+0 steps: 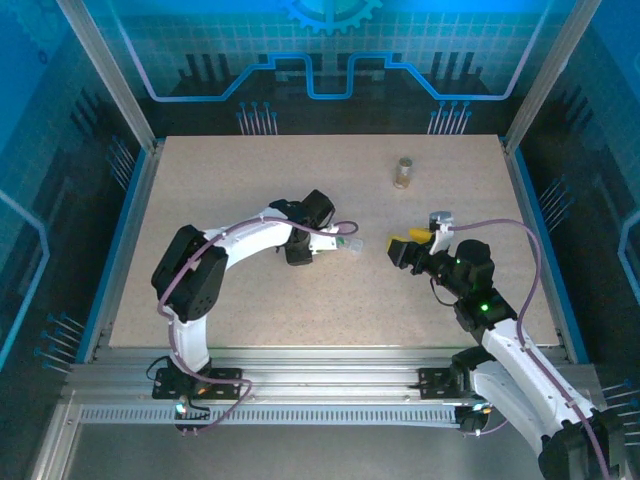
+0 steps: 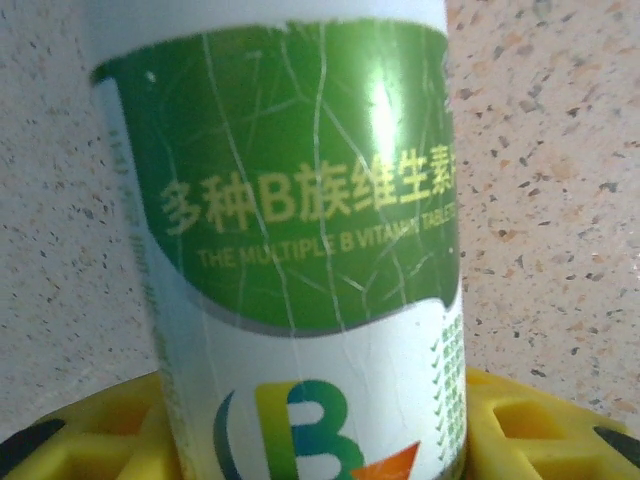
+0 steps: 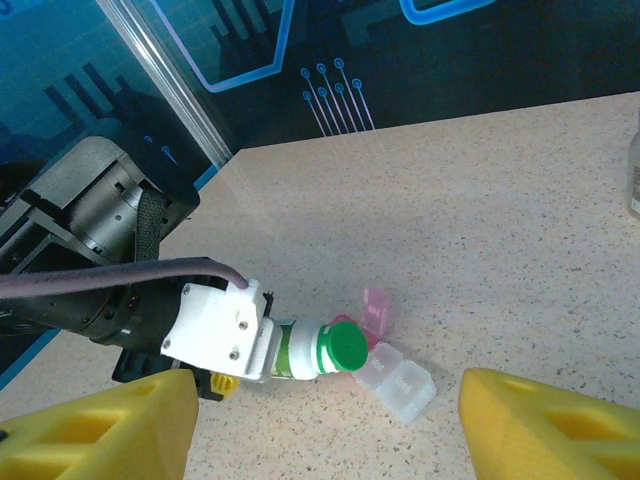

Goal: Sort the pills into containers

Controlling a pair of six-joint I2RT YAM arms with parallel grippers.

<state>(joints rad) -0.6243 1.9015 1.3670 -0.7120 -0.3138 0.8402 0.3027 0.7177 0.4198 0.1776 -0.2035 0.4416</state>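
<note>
Where the left gripper [image 1: 333, 243] reaches out over the middle of the table [image 1: 230, 180], its jaws are clamped on the white bottle [image 3: 300, 352]. The bottle is held roughly level, with its green cap [image 3: 348, 347] pointing away from the wrist. Whether the cap touches the tabletop cannot be told.

Left wrist view: the bottle's label [image 2: 300, 200] is green above and white below (yellow Chinese characters over a line beginning "THE MULTIPLE B"). One yellow finger [image 2: 90, 430] presses against each side of the bottle's body.

Right wrist view: the right gripper [image 3: 322, 435] faces the bottle's cap, well apart from it and higher up. Its two yellow fingers stand wide open with nothing between them.

Beside the white bottle:
- A pink compartment of the pill box, its lid open, lies just past the cap, on the side away from the right gripper. Contact with the cap cannot be judged.
- The box's clear compartments rest on the table just beside the cap, on the side toward the right gripper.
- The amber bottle [image 1: 403, 172] stands upright, well apart from the white bottle, toward the table's far edge.
</note>
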